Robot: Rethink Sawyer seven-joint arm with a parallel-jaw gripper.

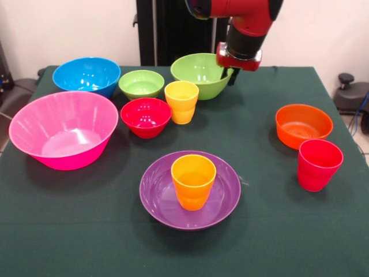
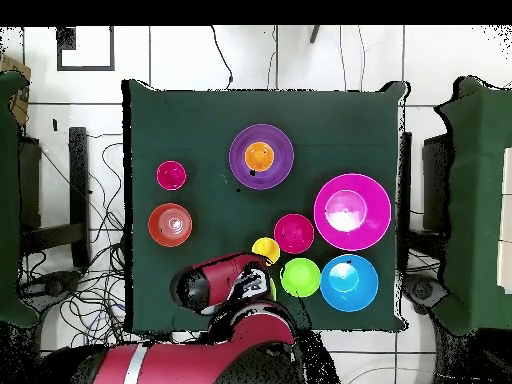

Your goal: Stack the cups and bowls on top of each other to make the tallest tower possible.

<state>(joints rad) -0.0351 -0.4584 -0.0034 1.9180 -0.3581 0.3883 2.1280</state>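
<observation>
The orange cup (image 1: 193, 180) stands upright in the shallow purple bowl (image 1: 230, 196) at the table's middle front; in the overhead view the cup (image 2: 259, 155) sits in that bowl (image 2: 240, 172). My gripper (image 1: 229, 74) hangs at the right rim of the large lime green bowl (image 1: 199, 72); whether it grips the rim is hidden. The yellow cup (image 1: 181, 101) stands beside the small red bowl (image 1: 145, 115) and the small green bowl (image 1: 141, 83). The blue bowl (image 1: 86, 75) and the big pink bowl (image 1: 63, 130) are at the left. The small orange bowl (image 1: 304, 124) and the red cup (image 1: 319, 164) are at the right.
In the overhead view my arm (image 2: 220, 282) covers the lime bowl. Other tables stand at both sides of the table (image 1: 259, 242).
</observation>
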